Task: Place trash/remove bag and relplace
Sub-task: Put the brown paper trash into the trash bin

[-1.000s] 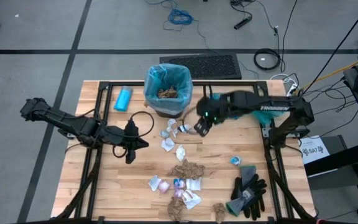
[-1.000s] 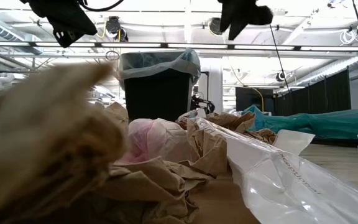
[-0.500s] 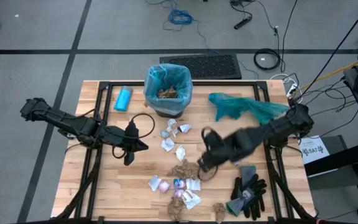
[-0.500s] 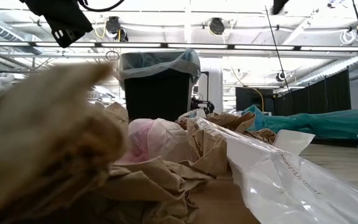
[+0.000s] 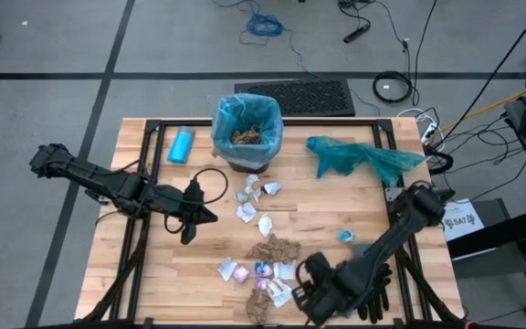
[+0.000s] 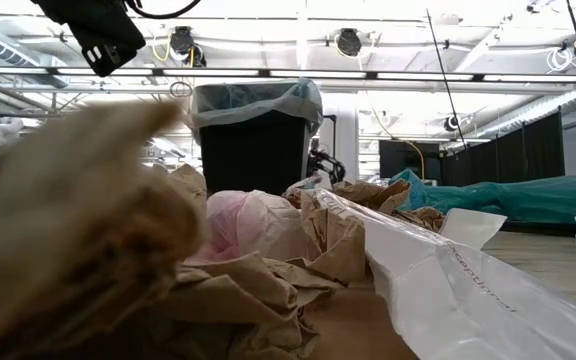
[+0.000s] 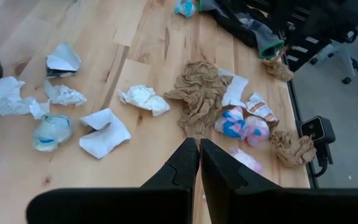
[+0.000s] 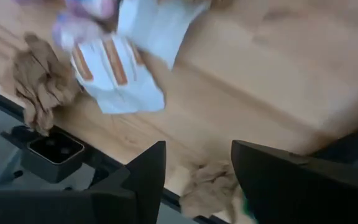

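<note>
The right tool (image 5: pixel 310 291) is hanging low over the near edge of the tabletop (image 5: pixel 153 265), fingers apart and holding nothing, set above the brown paper wad (image 8: pixel 211 186) and the white wrapper with orange stripes (image 8: pixel 118 73), probably so it can close on a scrap there. A second ago it was up beside the bin (image 5: pixel 247 137); half a second ago it was at mid-table, so the arm is sweeping from the bin back to the scraps, and its fingers are spreading as it goes. The left tool (image 5: pixel 190 224) is waiting in the same spot on the left, fingers together and empty. Most of the trash (image 5: pixel 261 254) is lying scattered on the wood between bin and near edge, though some brown paper is already showing inside the bin. The bag (image 5: pixel 236 111) is lining the bin, rim folded over, so removing it looks a long way off.
</note>
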Available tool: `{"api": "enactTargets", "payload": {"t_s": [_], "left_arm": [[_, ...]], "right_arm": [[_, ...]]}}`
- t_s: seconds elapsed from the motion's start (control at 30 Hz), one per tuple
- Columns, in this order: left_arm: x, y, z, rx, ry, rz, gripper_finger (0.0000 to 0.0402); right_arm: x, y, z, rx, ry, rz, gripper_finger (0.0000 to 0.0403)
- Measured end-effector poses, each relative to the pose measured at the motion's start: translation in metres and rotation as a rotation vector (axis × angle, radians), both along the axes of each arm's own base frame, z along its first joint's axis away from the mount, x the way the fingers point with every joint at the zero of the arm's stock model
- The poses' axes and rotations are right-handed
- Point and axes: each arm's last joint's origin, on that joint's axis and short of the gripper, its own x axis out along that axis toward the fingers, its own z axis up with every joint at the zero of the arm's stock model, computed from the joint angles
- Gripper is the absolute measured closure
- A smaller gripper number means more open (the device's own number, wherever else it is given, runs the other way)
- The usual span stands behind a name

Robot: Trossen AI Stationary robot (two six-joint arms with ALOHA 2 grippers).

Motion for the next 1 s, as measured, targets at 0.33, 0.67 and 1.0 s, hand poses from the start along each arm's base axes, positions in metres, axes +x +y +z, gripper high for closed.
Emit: {"api": "enactTargets", "payload": {"t_s": [0.33,0.67,1.0], "left_arm": [[0.006,-0.002,-0.006,0.005,0.033,0.004,0.0379],[0.014,-0.005,-0.015,0.003,0.087,-0.019,0.0379],[0.016,-0.007,-0.014,-0.018,0.066,-0.039,0.0379]], "right_arm": [[0.002,0.027,-0.044,0.117,0.173,0.005,0.0227],[0.005,0.032,-0.068,0.08,0.21,0.012,0.0228],[0.011,0.023,-0.066,0.054,0.212,0.132,0.039]]}}
